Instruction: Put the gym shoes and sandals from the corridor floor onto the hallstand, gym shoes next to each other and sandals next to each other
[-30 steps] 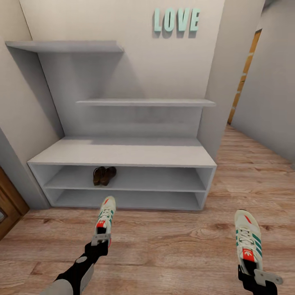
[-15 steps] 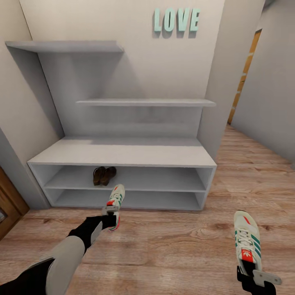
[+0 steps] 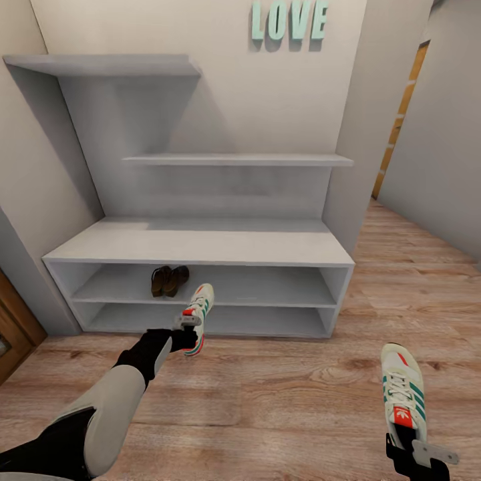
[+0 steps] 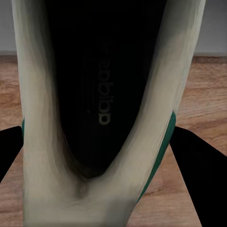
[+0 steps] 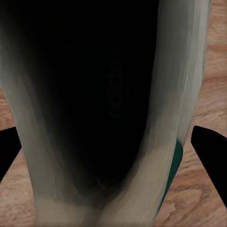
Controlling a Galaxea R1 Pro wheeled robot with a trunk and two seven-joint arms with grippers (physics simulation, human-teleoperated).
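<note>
My left gripper [image 3: 188, 329] is shut on the heel of one gym shoe [image 3: 200, 308], holding it toe-forward just in front of the hallstand [image 3: 200, 242], level with its lower shelves. In the left wrist view that gym shoe's dark opening [image 4: 101, 94] sits between the black fingers [image 4: 201, 163]. My right gripper [image 3: 409, 446] is shut on the heel of the other gym shoe [image 3: 401, 382], low over the corridor floor [image 3: 280, 401] at the right. That shoe's opening [image 5: 90, 94] shows between the fingers [image 5: 210, 146] of the right wrist view. The two brown sandals [image 3: 168, 279] stand side by side on the upper shoe shelf, left of centre.
Two staggered wall shelves [image 3: 237, 159] hang above the bench. Mint LOVE letters [image 3: 288, 20] are on the wall. A wooden door [image 3: 13, 327] is at the left. A wall [image 3: 441, 133] flanks the right side, and the corridor runs on past it.
My left arm has reached forward and right, carrying its gym shoe up to the rack's front. The head view has tilted slightly. The right gripper and its shoe have stayed put.
</note>
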